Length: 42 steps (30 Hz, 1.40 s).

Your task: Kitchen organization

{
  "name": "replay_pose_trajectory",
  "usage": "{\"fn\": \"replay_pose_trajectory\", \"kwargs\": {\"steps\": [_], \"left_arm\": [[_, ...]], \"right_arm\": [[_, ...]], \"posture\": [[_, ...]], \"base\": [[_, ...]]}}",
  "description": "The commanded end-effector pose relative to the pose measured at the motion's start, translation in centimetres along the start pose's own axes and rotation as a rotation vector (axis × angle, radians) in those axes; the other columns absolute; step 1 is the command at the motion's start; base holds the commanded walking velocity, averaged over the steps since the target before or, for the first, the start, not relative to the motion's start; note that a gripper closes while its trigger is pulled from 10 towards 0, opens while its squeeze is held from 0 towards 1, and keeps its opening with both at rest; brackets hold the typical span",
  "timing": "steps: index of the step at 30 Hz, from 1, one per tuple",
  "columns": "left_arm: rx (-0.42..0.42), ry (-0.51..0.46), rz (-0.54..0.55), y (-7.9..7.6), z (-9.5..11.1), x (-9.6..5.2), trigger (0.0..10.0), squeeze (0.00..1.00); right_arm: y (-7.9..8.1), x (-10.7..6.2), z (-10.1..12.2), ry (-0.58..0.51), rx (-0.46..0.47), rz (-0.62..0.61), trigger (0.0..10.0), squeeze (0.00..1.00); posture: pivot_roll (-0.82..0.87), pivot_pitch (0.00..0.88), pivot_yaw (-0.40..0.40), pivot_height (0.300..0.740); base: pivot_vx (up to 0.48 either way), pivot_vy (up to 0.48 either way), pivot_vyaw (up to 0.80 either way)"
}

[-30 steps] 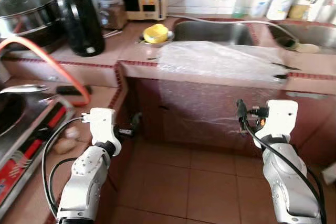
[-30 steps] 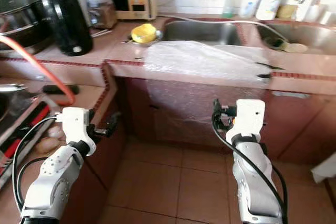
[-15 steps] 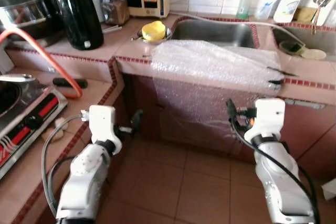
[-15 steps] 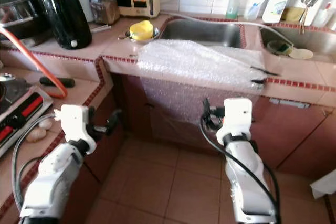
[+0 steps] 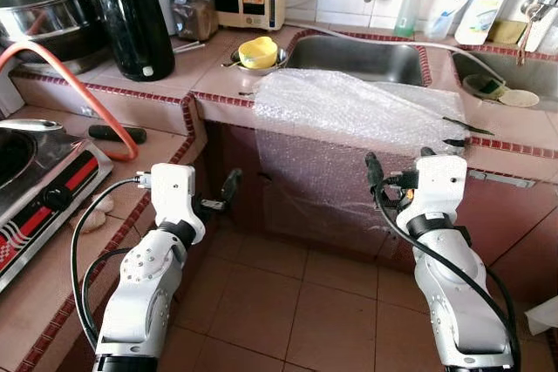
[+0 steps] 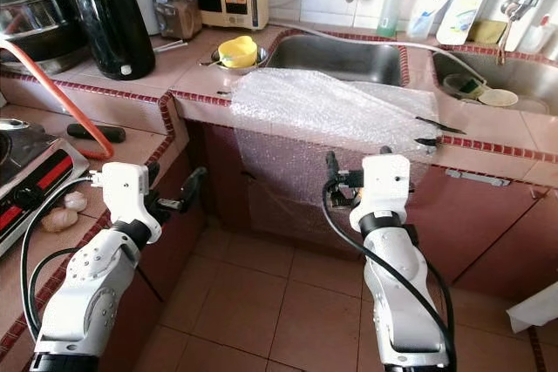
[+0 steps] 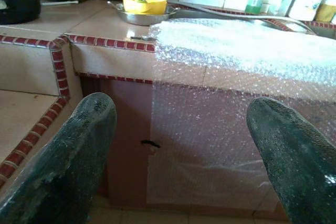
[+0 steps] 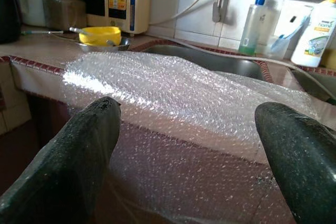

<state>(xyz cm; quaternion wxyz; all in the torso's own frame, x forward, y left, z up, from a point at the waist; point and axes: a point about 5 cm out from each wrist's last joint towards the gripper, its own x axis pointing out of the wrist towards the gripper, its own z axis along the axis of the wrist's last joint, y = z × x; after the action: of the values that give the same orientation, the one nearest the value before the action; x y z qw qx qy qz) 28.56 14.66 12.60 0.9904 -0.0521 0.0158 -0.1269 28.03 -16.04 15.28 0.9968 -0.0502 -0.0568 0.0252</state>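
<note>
Bubble wrap (image 5: 349,111): in the left eye view, a clear sheet is lying over the tiled counter (image 5: 218,84) edge in front of the sink (image 5: 357,54) and hanging down the red cabinet front.
Left gripper (image 5: 228,189): it is hovering low at the left, near the counter corner, apart from the sheet, holding nothing.
Right gripper (image 5: 375,176): it is hovering just in front of the hanging part of the sheet, holding nothing.
Far counter: a yellow bowl (image 5: 258,51) is sitting on a metal dish just left of the sink; a black kettle (image 5: 131,15) is standing further left.
Left side: a gas stove (image 5: 35,189) is sitting with an orange hose (image 5: 83,93) curving past it.
Left wrist view: both fingers (image 7: 73,161) are standing wide apart, empty, facing the draped sheet and the cabinet.
Right wrist view: both fingers (image 8: 79,156) are spreading wide, empty, with the sheet's top lying between and beyond them; a soap bottle (image 8: 252,27) is standing by the far wall.
</note>
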Motion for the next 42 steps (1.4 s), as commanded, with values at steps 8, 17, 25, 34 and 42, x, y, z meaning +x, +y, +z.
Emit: {"fn": "replay_pose_trajectory", "kwargs": {"steps": [8, 17, 25, 34, 42], "left_arm": [[-0.030, -0.068, -0.021, -0.4, 1.4, 0.4, 10.0, 0.00], [-0.048, -0.083, -0.021, -0.4, 1.7, 0.5, 10.0, 0.00], [-0.058, -0.106, 0.000, -0.4, 2.3, 0.5, 10.0, 0.00], [-0.061, -0.099, 0.000, -0.4, 2.1, 0.5, 10.0, 0.00], [-0.066, -0.093, -0.006, -0.5, 2.0, 0.5, 10.0, 0.00]], "right_arm": [[-0.1, 0.1, 0.4, -0.025, -0.003, 0.023, 10.0, 0.00], [0.4, 0.1, 0.6, -0.043, -0.020, 0.062, 10.0, 0.00], [0.5, -0.1, 0.8, -0.055, -0.026, 0.069, 10.0, 0.00], [0.4, 0.0, 0.8, -0.058, -0.026, 0.070, 10.0, 0.00], [0.4, -0.1, 0.8, -0.057, -0.028, 0.071, 10.0, 0.00]], "posture": [[0.02, 0.000, 0.013, 0.740], [0.02, 0.000, 0.015, 0.740], [0.02, 0.000, 0.017, 0.740], [0.02, 0.000, 0.017, 0.740], [0.01, 0.000, 0.016, 0.740]], "base": [[0.000, 0.000, 0.00], [0.123, 0.000, 0.00], [0.334, 0.000, 0.00], [0.351, 0.000, 0.00], [0.354, 0.000, 0.00]]}}
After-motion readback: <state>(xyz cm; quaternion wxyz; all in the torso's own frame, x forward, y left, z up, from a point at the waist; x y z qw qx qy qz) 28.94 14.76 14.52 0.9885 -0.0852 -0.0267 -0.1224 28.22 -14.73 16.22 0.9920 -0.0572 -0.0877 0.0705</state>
